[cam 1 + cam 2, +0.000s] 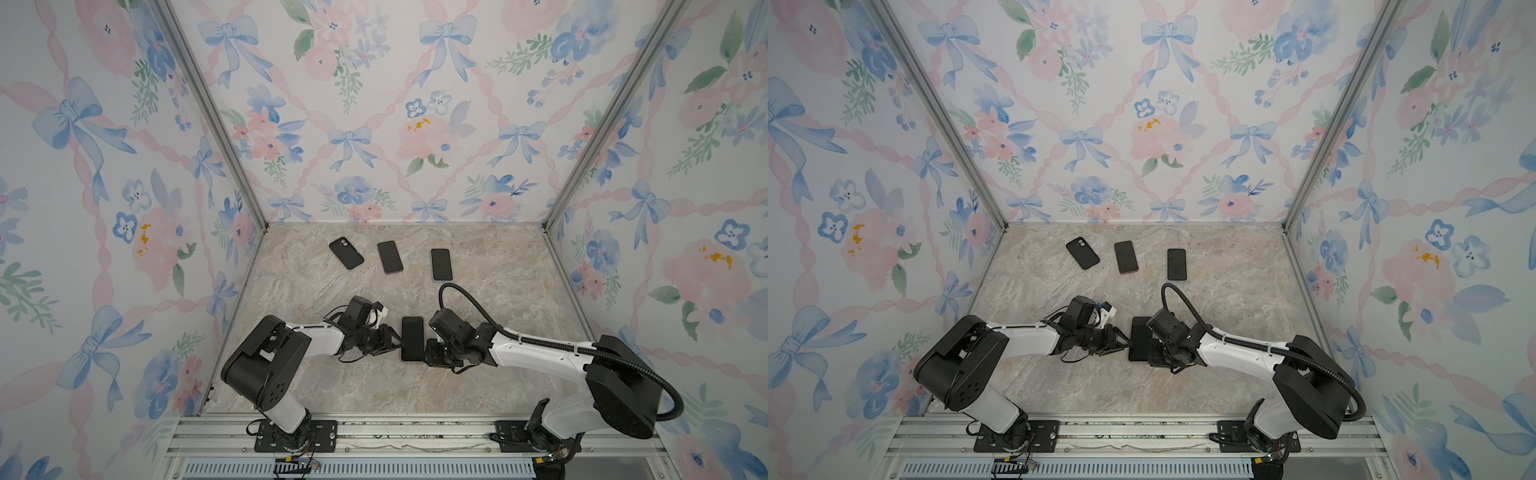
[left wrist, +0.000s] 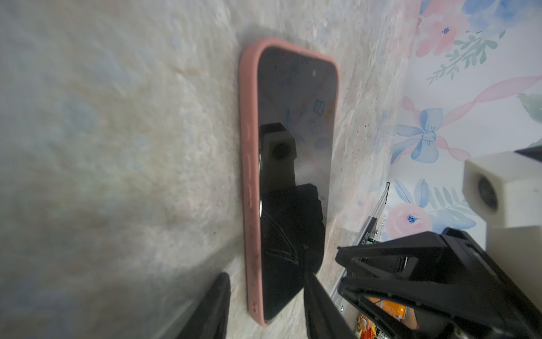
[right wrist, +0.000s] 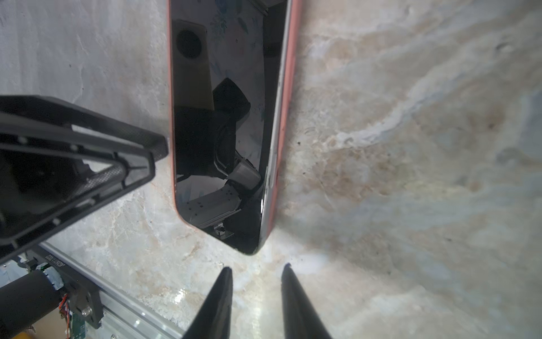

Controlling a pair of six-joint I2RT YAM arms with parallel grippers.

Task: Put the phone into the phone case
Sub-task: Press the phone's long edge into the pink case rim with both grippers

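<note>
Left tool (image 2: 264,261) by phone (image 2: 296,97) in case (image 2: 248,164)

Jaws parted, my left gripper (image 2: 265,274) straddles the near end of a black phone (image 2: 293,88) sitting inside a pink case (image 2: 249,176). The case lies flat, screen up, on the marbled tabletop (image 2: 117,146). One of my fingers stands just beside the case's rim and the other over the glass, which mirrors my own camera. Across the phone, the right gripper (image 2: 344,268) points toward its far long edge, a white camera block (image 2: 504,187) behind it against the floral wall (image 2: 469,88).
</note>
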